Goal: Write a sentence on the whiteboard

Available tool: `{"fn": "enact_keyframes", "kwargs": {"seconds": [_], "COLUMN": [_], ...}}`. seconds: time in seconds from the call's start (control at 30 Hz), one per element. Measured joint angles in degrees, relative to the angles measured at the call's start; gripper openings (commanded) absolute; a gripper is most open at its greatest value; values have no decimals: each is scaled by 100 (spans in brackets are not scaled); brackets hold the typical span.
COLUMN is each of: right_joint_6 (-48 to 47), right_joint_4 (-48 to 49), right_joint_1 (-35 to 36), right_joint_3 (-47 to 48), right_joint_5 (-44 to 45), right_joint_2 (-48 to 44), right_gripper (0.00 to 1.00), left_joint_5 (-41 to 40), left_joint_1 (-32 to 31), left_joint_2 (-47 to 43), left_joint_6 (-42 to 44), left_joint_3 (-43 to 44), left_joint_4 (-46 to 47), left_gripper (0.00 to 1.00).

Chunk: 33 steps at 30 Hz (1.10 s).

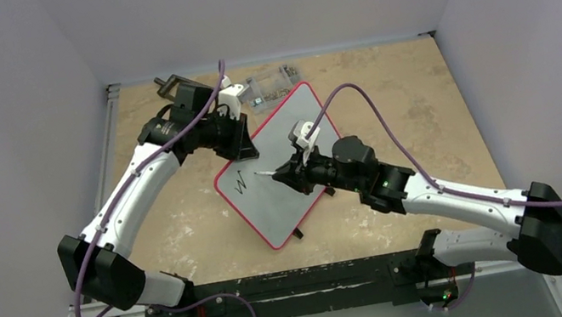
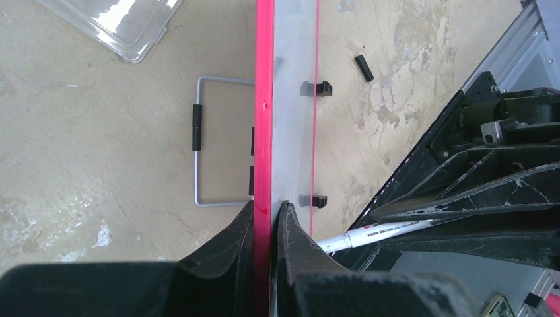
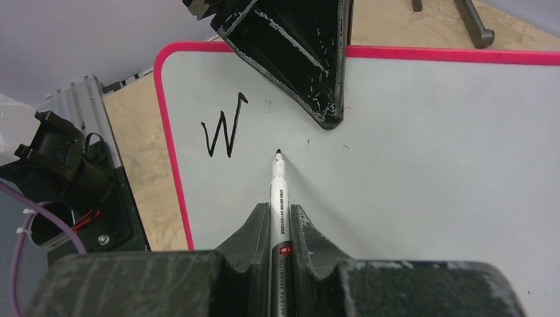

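The whiteboard [image 1: 288, 118], white with a thin red rim [image 2: 265, 99], lies slanted at mid-table. My left gripper [image 2: 267, 206] is shut on its rim at the far-left edge [image 1: 245, 143]. One black letter W [image 3: 223, 129] is the only part of the sentence on the board [image 3: 429, 165]. My right gripper [image 3: 279, 208] is shut on a white marker [image 3: 278, 185]. It reaches over the board from the right [image 1: 287, 173]. The marker's black tip sits just right of the W, at or barely off the surface. The marker [image 2: 383, 231] also shows in the left wrist view.
A clear plastic box of small parts [image 1: 270, 87] sits behind the board's far corner. Under the board are a wire stand [image 2: 198, 142] and black feet [image 2: 317, 88]. A small black piece [image 2: 363, 68] lies loose on the tabletop. Grey walls enclose three sides.
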Motion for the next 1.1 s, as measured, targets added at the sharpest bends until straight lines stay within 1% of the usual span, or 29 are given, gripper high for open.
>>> {"fn": "enact_keyframes", "kwargs": {"seconds": [0.5,0.8,1.1], "right_joint_6": [4,17,17], "right_joint_4": [236,295,352], "right_joint_1": [0,0,0], "right_joint_3": [116,247,306], "right_joint_5": [-192,-205,-415], "right_joint_2": [103,334,417], "right_gripper": [0,0,0], "left_joint_5": [-37,-66,-72], "left_joint_1": [-4,0,0], "left_joint_2": [-46,-55,-61], "left_joint_6": [-42,-42,-42], "left_joint_3": [-35,-57,-57], "left_joint_4": [15,24,26], "left_gripper": [0,0,0]}}
